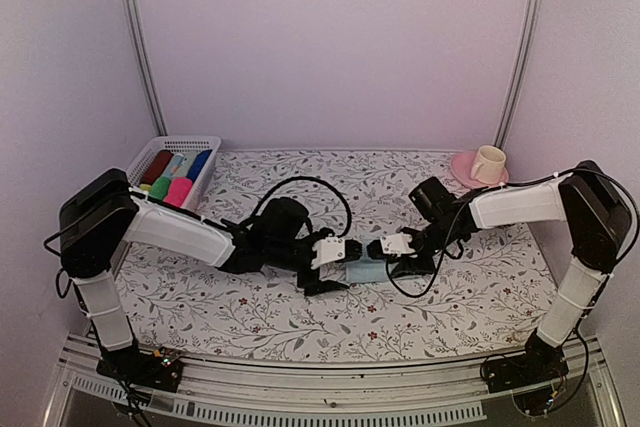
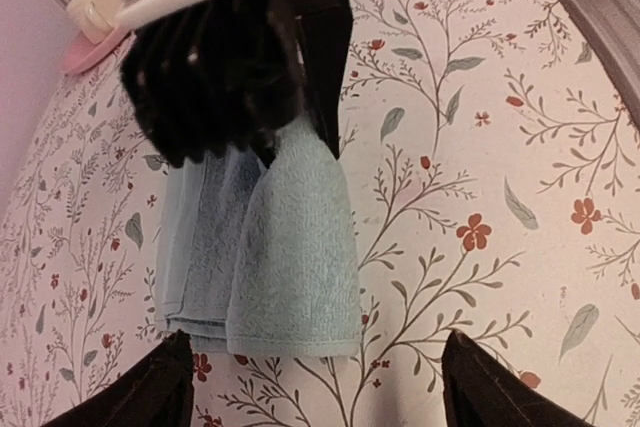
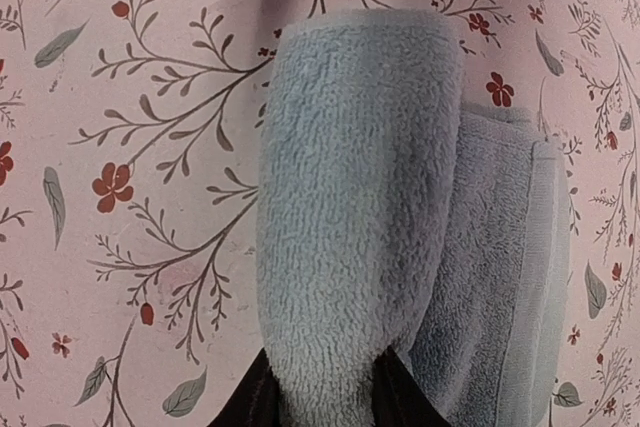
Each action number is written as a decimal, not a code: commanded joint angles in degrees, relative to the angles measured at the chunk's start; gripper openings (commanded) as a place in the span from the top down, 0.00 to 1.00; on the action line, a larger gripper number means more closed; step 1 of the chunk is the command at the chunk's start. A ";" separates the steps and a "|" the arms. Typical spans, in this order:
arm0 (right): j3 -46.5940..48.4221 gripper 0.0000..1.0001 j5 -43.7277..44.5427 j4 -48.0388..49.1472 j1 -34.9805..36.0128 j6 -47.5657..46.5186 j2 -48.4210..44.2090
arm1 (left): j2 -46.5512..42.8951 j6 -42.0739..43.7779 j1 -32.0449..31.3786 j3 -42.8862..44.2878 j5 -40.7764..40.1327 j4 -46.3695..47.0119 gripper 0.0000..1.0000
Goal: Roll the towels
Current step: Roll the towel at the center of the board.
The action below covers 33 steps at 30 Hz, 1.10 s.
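- The pale blue towel [image 1: 362, 269] lies in the middle of the table [image 1: 250, 317], right between the two arms.
- It is soft and fuzzy, like a bath cloth. One part is curled up into a fat tube. A flat part lies beside it, with a smooth band along its edge.
- The right gripper [image 3: 330, 397] has its two black fingers [image 3: 256, 402] pinched on one end of the fat tube. I think it holds on so the roll does not flop open.
- The left gripper [image 2: 322, 382] is spread wide, at the bottom of its own view. It holds nothing. The other end of the towel sits just in front of the gap, so it looks ready to help.
- The roll looks half done, since the flat part is not wound in yet.
- The table has a cover with little red flowers and grey leaves.
- In the upper left, a white basket [image 1: 188, 141] with holes holds bright rolls. One is a pink roll [image 1: 179, 191], maybe the other towel, already done.
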 commanded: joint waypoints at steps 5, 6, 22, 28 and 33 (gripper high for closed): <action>9.54 0.70 -10.66 -21.78 -2.50 0.30 9.06 | -0.14 6.10 -4.20 -1.46 -6.17 8.38 0.16; 10.76 0.70 -11.19 -23.30 -2.62 0.28 10.16 | 0.27 6.37 -4.52 -1.18 -6.53 8.46 0.17; 23.57 0.70 -17.96 -36.86 -3.60 0.50 20.96 | 8.72 7.34 -7.93 5.02 -10.93 5.69 0.30; 24.75 0.69 -17.49 -37.57 -3.82 1.78 22.69 | 10.19 6.92 -8.44 6.21 -11.94 4.46 0.41; 24.85 0.69 -16.91 -37.32 -3.86 2.01 22.77 | 11.86 5.69 -8.40 8.49 -13.73 2.08 0.63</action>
